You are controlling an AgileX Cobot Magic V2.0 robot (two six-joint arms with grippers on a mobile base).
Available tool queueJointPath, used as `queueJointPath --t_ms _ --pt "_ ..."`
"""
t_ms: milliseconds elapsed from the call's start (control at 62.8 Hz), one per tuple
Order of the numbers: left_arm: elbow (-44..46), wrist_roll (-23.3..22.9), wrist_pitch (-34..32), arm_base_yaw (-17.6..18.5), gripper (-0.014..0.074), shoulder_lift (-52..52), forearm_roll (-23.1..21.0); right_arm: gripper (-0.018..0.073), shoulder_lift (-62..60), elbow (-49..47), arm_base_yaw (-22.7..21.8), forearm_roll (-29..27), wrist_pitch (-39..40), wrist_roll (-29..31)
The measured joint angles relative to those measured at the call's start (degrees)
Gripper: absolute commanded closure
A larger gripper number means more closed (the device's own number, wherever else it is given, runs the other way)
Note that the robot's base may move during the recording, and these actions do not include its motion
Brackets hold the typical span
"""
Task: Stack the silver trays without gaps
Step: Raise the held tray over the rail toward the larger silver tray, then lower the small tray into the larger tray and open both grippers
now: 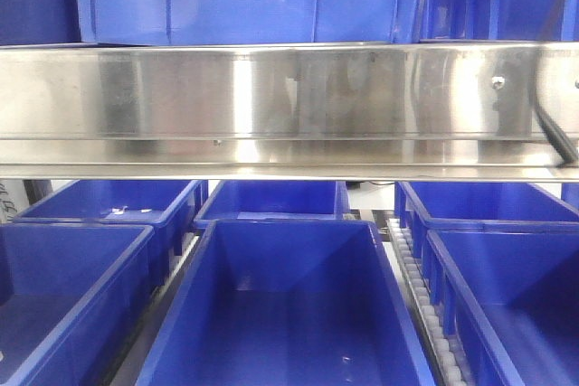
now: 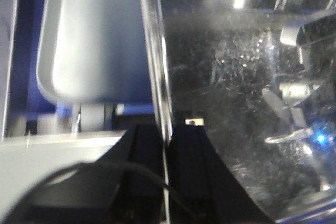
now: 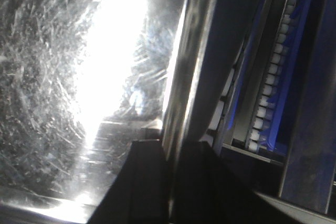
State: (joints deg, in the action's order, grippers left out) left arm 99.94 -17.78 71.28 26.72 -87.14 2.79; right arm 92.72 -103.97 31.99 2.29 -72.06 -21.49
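A silver tray [image 2: 236, 77] fills the right of the left wrist view, its scratched inner floor towards me. Its thin wall runs upright through the frame and passes between my left gripper's [image 2: 167, 129] black fingers, which are shut on it. In the right wrist view the same kind of silver tray [image 3: 63, 77] shows a scratched floor with strong glare. My right gripper [image 3: 170, 148] is shut on its wall [image 3: 181, 77]. A matte grey shape with a rounded corner [image 2: 89, 40] lies left of the held wall; whether it is another tray I cannot tell. Neither gripper shows in the front view.
A long shiny steel shelf rail [image 1: 271, 101] with screws spans the front view. Blue bins [image 1: 289, 305] stand in rows below it, and more sit above. A white roller track [image 3: 270, 82] and blue bin wall run beside the right gripper. A black cable [image 1: 554, 137] hangs at the rail's right end.
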Motion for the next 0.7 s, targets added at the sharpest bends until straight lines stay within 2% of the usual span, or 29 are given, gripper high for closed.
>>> queueJointPath --t_ms 255,414,701 --pt "4.45 2.24 -2.34 -3.47 0.0645 -8.92 -2.79 0.0504 3.62 -0.6 -3.76 -1.9 2.11 0.0" --pt "5.32 2.6 -4.84 -5.61 0.0645 -13.67 -2.79 0.0504 8.26 -0.6 -4.16 -2.29 5.45 -1.22" --pt "5.32 2.78 -7.98 -6.0 0.0635 -18.84 -0.23 0.0497 14.02 -0.6 -4.23 -2.29 8.83 -2.78"
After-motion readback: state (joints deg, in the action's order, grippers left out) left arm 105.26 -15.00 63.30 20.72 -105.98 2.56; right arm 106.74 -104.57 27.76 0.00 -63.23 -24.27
